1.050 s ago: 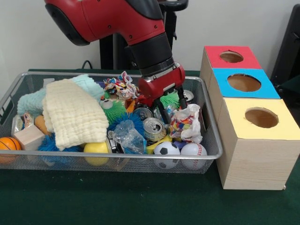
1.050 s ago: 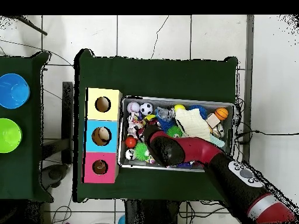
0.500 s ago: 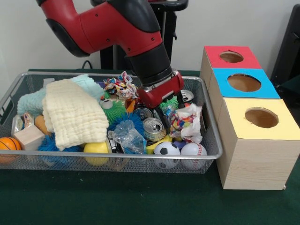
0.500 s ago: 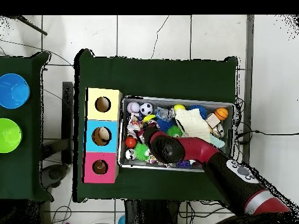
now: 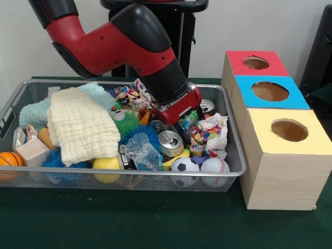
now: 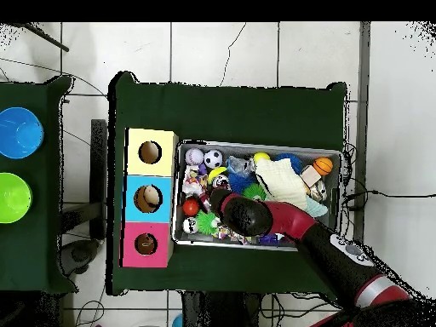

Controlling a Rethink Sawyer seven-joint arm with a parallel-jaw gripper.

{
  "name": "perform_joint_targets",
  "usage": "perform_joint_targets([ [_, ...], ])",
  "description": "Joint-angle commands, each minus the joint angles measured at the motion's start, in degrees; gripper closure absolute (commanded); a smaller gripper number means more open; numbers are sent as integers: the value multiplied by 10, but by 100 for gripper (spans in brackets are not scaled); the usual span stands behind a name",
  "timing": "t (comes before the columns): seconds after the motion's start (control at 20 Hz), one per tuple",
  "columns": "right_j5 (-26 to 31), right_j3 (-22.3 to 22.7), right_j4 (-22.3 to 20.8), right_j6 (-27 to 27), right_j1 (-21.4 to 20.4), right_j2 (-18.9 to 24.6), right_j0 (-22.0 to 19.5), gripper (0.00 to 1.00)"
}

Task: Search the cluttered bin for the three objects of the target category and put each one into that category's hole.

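Red and black robot arm (image 5: 119,44) reaches in from upper left in the front view, elbow bent, forearm angling down and to the right. Black wrist section ends in a red gripper mount. Gripper (image 5: 179,124) is low, tilted with the forearm; fingers hidden, can't tell how they stand. Overhead view: arm (image 6: 315,243) runs diagonally from bottom right, black wrist at its end.

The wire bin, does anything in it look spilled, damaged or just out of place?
Nothing has spilled: everything sits inside the wire bin. It is simply a jumble, with a cream cloth draped over other toys and a crumpled plastic bag among the cans. The gripper is buried in the pile.
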Motion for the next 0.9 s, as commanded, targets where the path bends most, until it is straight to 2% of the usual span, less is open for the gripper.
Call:
perform_joint_targets([
  [0.05,44,-76,-51,-52,53,29,-4,100],
  [0.6,8,-71,-86,-50,77,62,-32,100],
  [0.7,7,-69,-92,-45,75,65,-35,100],
  [0.9,34,-34,-86,-48,44,87,-64,100],
])
